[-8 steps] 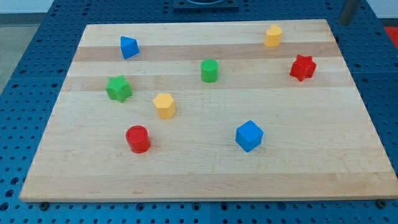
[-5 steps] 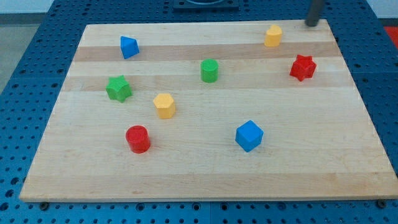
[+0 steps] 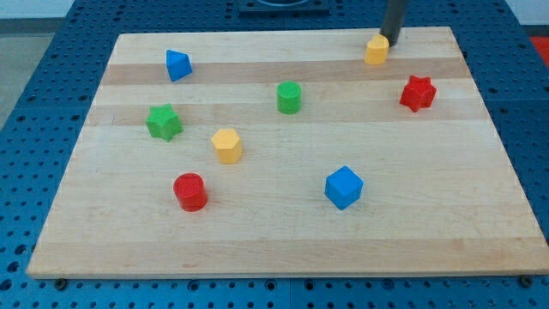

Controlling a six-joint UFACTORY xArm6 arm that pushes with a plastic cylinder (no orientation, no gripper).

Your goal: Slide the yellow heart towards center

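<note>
While the wooden worktop is scanned from the view's left, a blue block, pyramid-like, is found first, far to the left of my tip and slightly lower in the view. A green star is placed farther below and far left of the tip. A red cylinder is seen well below and left of the tip, nearest the view's bottom on that side. A yellow hexagonal block is placed between the green star and the red cylinder, a little right of both, well apart from the tip. A green cylinder is seen left of and below the tip, at moderate distance. A blue cube is located far below the tip, slightly to its left. The yellow heart is found near the view's top edge of the worktop, just below and left of the tip; contact looks likely but cannot be confirmed. The tool is a plain dark rod with no jaws, so nothing is held and no opening applies; its tip is set at the heart's upper right side. A red star is placed below and right of the tip, near the worktop's right edge.
</note>
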